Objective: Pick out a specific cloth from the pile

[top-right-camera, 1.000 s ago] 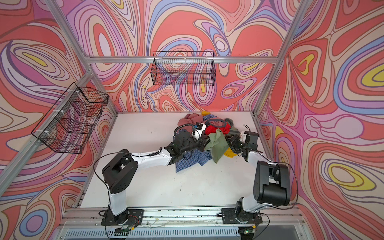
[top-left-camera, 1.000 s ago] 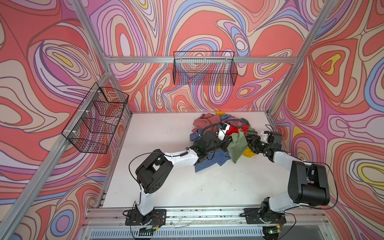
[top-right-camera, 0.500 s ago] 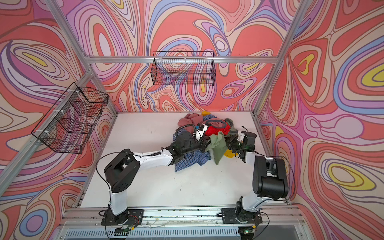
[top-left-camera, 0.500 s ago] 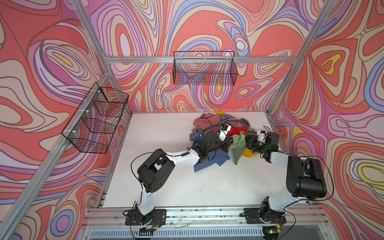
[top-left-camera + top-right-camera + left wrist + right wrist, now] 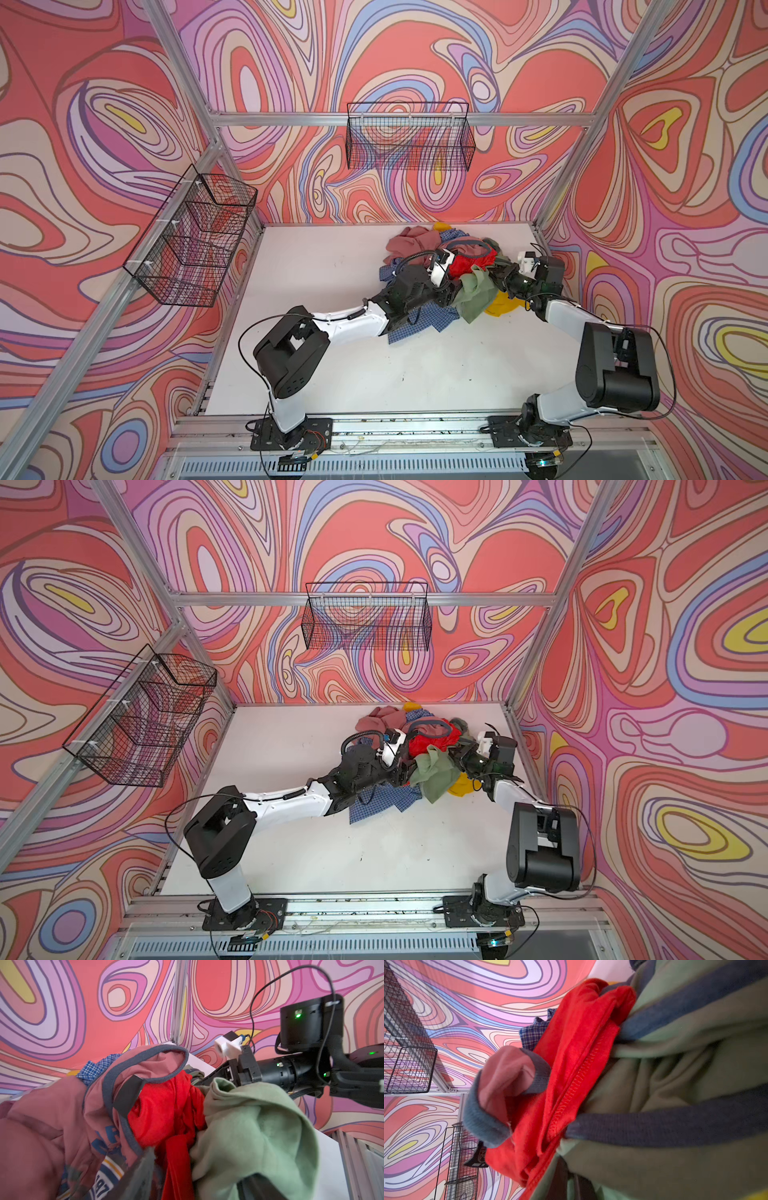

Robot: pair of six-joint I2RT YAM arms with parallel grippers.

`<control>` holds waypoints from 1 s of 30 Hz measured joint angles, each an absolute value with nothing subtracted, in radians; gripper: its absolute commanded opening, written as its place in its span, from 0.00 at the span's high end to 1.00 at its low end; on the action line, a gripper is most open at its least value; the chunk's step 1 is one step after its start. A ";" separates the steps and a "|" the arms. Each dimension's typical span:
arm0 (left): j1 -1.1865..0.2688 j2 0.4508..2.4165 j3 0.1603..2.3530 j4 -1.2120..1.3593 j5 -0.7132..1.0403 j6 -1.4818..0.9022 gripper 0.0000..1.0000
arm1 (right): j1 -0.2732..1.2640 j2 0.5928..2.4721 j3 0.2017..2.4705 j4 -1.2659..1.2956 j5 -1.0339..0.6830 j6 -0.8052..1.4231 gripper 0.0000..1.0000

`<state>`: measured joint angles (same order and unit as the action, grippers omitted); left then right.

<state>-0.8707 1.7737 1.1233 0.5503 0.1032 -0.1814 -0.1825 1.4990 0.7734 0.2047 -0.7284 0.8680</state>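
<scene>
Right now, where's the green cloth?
In both top views the green cloth hangs on the pile's near-right edge, beside the red garment, at the right gripper.

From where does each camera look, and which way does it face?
Top views: high above the front, looking down at the table, the pile, left arm and right arm whole.
Left wrist: low at the pile, facing the right gripper shut on the green cloth; bits of its own fingers show.
Right wrist: pressed into the pile, facing a wire basket beyond; own fingers nearly buried.
Shared: both wrist views show green cloth, red garment and pink top's collar.
</scene>
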 measured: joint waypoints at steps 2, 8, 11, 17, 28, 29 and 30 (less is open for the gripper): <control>-0.870 1.747 1.089 0.551 0.069 -0.156 0.09 | -0.182 1.464 0.788 0.149 -0.720 0.834 1.00; -0.857 1.730 1.063 0.505 0.014 -0.079 0.07 | -0.181 1.353 0.829 -0.002 -0.684 0.713 1.00; -0.855 1.761 1.111 0.437 -0.008 -0.051 0.07 | -0.181 1.330 0.838 -0.033 -0.679 0.679 1.00; -0.855 1.819 1.151 0.361 -0.047 -0.032 0.05 | -0.181 1.317 0.868 -0.107 -0.663 0.620 1.00; -0.855 1.819 1.115 0.357 -0.138 -0.029 0.01 | -0.181 1.292 1.102 -0.309 -0.647 0.500 1.00; -0.855 1.819 1.114 0.358 -0.140 -0.029 0.01 | -0.181 1.286 1.131 -0.334 -0.646 0.480 1.00; -0.855 1.819 1.114 0.359 -0.141 -0.029 0.01 | -0.181 1.281 1.154 -0.356 -0.643 0.461 1.00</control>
<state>-0.8547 1.8187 1.1141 0.3588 -0.1406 -0.0288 -0.1806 1.2812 1.1542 -0.3565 -0.6430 0.4610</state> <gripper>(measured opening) 0.988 0.049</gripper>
